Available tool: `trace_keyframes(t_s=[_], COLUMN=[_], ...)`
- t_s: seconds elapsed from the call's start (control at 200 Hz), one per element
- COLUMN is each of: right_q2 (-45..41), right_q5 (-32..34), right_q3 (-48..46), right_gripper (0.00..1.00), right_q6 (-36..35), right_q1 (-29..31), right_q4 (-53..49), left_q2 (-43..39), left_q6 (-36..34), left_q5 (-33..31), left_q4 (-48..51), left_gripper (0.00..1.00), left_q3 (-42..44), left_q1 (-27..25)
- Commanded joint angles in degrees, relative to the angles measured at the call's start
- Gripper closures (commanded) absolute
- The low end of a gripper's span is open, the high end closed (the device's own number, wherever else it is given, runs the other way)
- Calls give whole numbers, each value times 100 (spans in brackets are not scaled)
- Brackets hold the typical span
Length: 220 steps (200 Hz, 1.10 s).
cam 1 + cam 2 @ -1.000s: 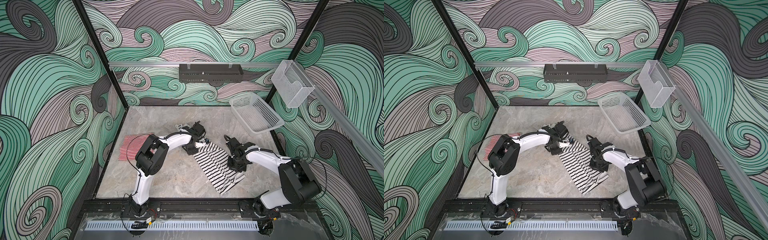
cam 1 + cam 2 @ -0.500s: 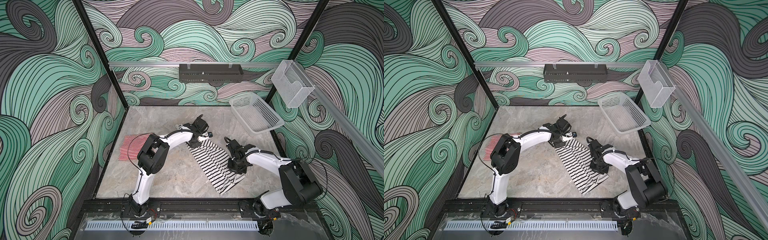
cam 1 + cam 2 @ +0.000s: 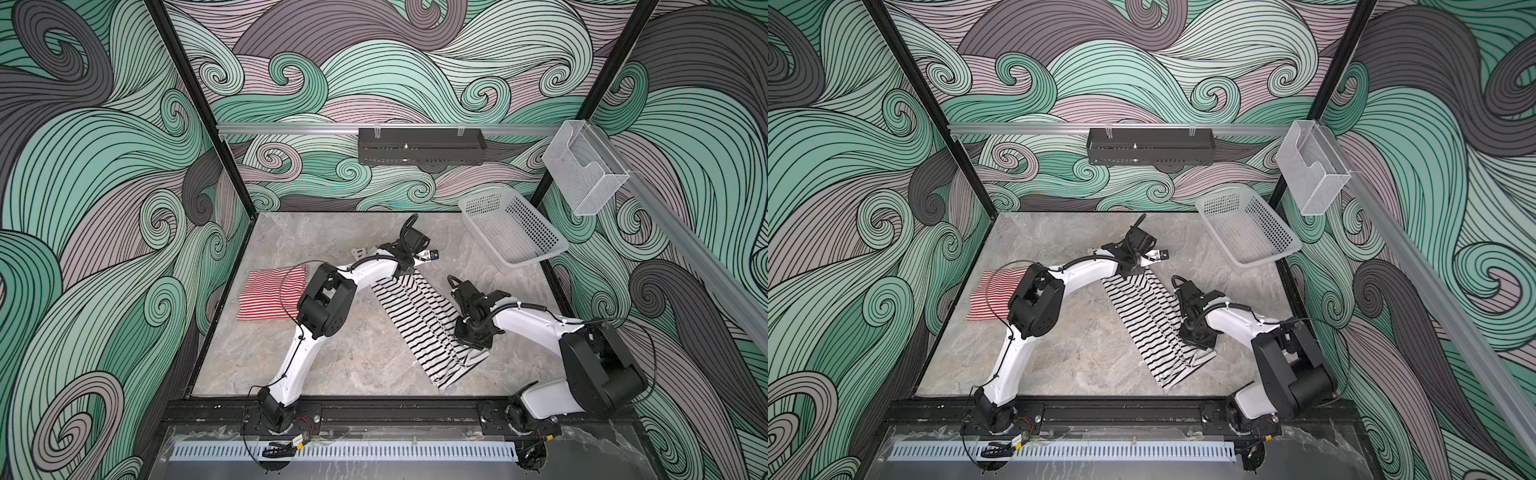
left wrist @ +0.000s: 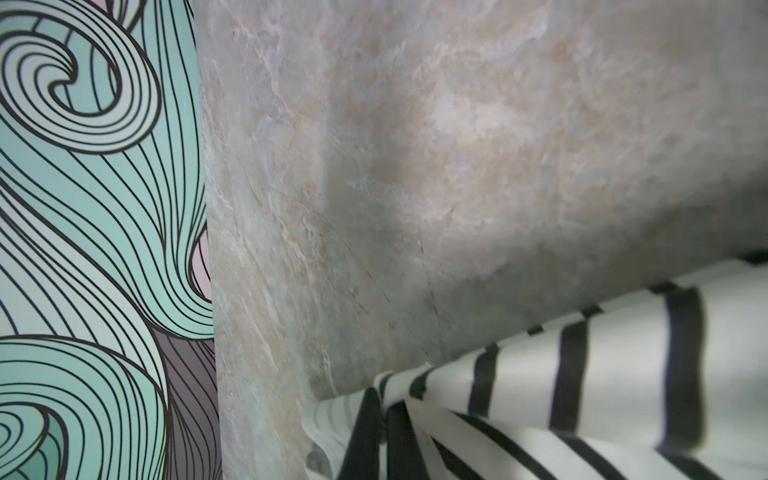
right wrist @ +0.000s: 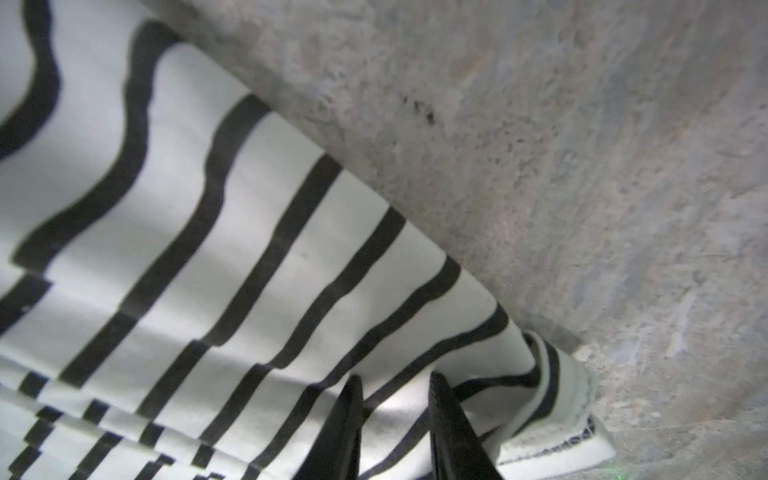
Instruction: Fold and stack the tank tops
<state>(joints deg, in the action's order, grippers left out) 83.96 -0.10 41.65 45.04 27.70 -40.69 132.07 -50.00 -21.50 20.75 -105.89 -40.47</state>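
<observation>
Grey marble tabletop (image 3: 353,357) fills the floor of a cell with green swirl walls. In both top views the red-striped tank top (image 3: 270,299) lies folded flat at the left side, so I judge that one as finished. The black-striped tank top (image 3: 415,316) lies in the middle as a long narrow band on a diagonal. It seems already folded lengthwise and now needs the crosswise fold. The left gripper (image 3: 409,272) stands at its far end and the right gripper (image 3: 471,338) is on its right edge toward the near end. The white basket (image 3: 484,198) sits well apart at the back right, and bare table lies between the two garments, so there is room to swing one end over. From the left wrist, the fingers (image 4: 361,436) are together and pinch a corner of the striped cloth, with bare marble beyond that edge. From the right wrist, the fingers (image 5: 449,415) stand a little apart with a thick fold of cloth between them, just beside a hem corner, which looks like a grip. The next move, I think, calls for lifting one end, laying it over the other with edges matched, then placing the bundle on the red one.
</observation>
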Motion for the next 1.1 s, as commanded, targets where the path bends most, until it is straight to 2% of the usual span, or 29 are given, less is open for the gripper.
trace_keyframes(t_s=[0.0, 0.475, 0.686, 1.096], right_q2=[79, 100, 33, 6], right_q5=[-69, -137, -166, -181], right_q3=[-239, -392, -432, -511], right_gripper=[70, 71, 70, 71], right_q6=[189, 260, 286, 348], right_q1=[43, 51, 68, 94], right_q4=[-109, 47, 61, 100], left_q2=[163, 595, 1168, 1888], left_q6=[-315, -1038, -1475, -1622], left_q5=[-228, -131, -521, -655], left_q4=[-751, -2113, -2635, -3725], left_gripper=[100, 100, 100, 100], left_q3=[-328, -572, -989, -1819], left_q1=[-23, -242, -247, -242])
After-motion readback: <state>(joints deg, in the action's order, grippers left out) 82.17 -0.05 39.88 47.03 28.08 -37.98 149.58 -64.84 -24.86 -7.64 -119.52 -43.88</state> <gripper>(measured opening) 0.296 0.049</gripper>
